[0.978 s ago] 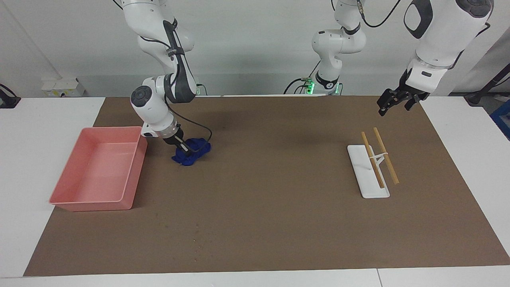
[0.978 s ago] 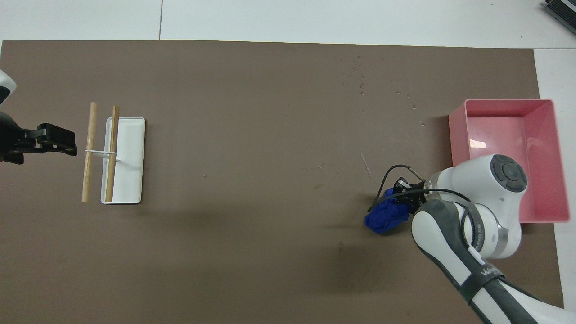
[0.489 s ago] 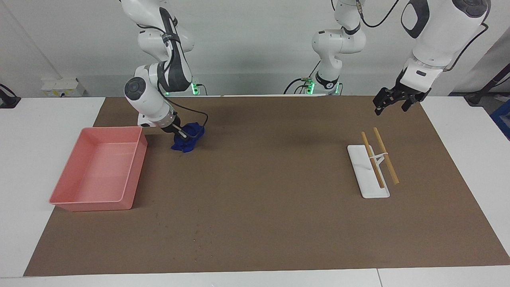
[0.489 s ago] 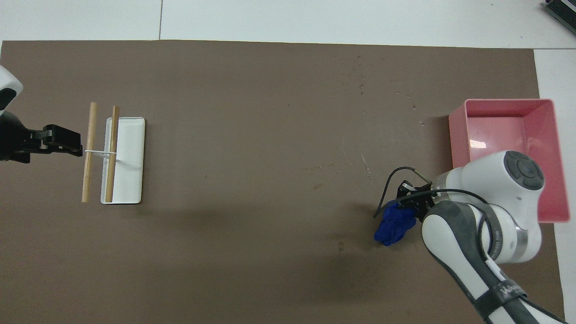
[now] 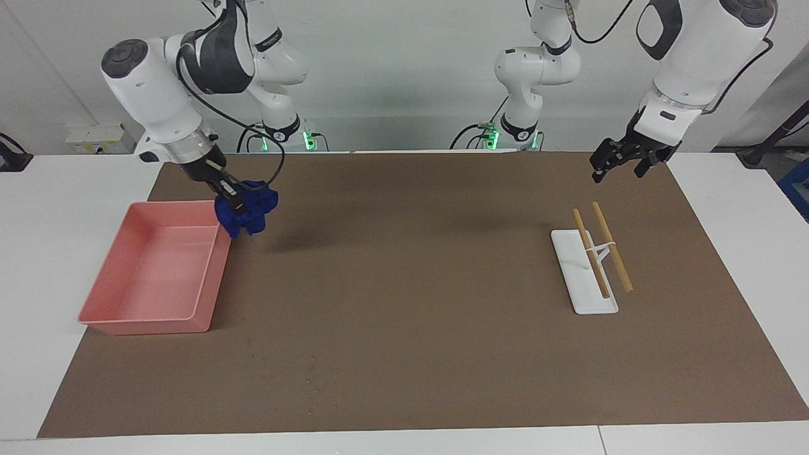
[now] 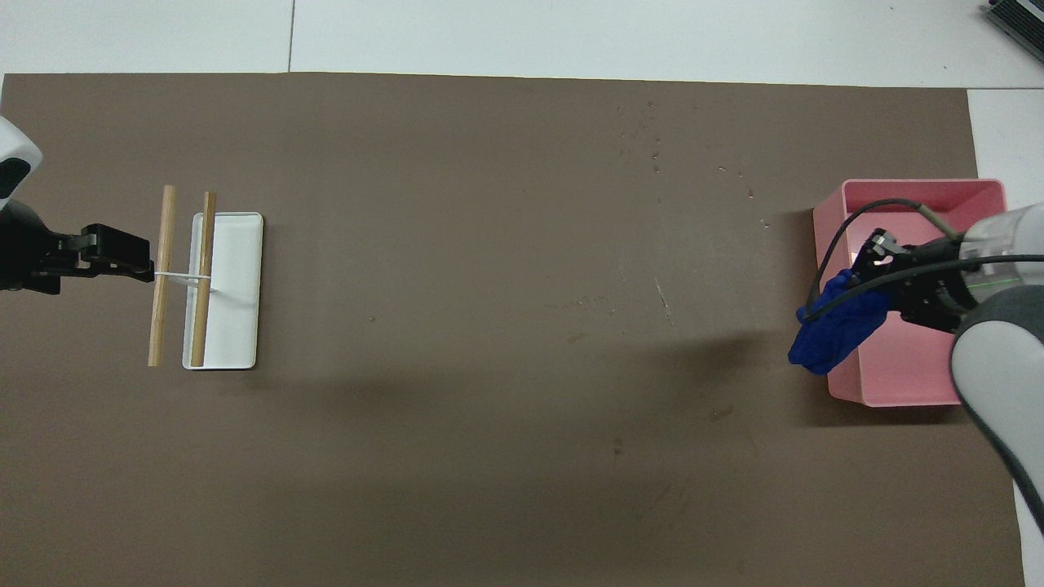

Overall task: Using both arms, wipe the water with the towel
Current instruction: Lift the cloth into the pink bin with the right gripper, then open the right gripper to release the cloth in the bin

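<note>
Up goes the right gripper (image 5: 231,194), and the towel (image 5: 246,210) with it: a second ago that navy bundle sat on the brown mat (image 5: 417,284) beside the pink bin (image 5: 212,284), and now we see it hanging in the air over the bin's rim on the side facing the middle of the mat. The jaws are pressed tight, pinching the cloth near its top. Across the table the left gripper (image 5: 622,163) waits over the mat, fingers spread wide and holding nothing, near the two wooden sticks (image 5: 612,246) laid across the white tray (image 5: 591,303).

We'd call the wiping done or nearly so; what's left looks like dropping the towel in the bin. A few pale specks (image 6: 652,151) show on the mat, well apart from the towel. It hangs bunched, wrinkled and limp.
</note>
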Controlling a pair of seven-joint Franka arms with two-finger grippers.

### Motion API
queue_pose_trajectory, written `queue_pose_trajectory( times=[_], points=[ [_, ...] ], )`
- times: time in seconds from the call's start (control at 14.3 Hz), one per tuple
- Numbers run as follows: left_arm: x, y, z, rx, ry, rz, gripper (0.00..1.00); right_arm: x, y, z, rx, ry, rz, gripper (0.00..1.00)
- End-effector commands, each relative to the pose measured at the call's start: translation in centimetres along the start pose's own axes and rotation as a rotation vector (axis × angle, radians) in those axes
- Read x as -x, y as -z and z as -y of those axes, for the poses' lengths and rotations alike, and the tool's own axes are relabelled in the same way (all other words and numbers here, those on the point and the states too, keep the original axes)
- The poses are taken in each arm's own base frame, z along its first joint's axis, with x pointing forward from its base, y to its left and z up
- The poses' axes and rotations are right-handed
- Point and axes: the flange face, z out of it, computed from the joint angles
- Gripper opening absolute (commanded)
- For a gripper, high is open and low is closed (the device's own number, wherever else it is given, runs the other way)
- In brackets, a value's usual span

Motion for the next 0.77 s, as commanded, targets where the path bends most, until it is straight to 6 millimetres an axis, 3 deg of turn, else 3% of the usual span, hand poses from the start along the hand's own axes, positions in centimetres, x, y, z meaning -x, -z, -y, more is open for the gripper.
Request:
queue_pose_trajectory(
  times=[0.0, 0.14, 0.35, 0.7],
  points=[
    [0.5, 0.1, -0.1, 0.011, -0.013, -0.009, 1.0, -4.7, 0.9, -2.4, 0.016, 0.099, -0.023, 0.0],
    [0.5, 0.1, -0.2, 0.013, -0.011, -0.01, 1.0, -7.7, 0.5, -6.5, 0.013, 0.17, -0.039, 0.0],
    [0.5, -0.1, -0.3, 0.011, -0.01, -0.006, 1.0, -11.8, -4.3, -9.7, 0.015, 0.231, -0.028, 0.0],
    [0.5, -0.1, -0.3, 0.011, -0.01, -0.006, 1.0, -10.4, -12.3, -12.0, 0.038, 0.241, 0.036, 0.0]
  ],
)
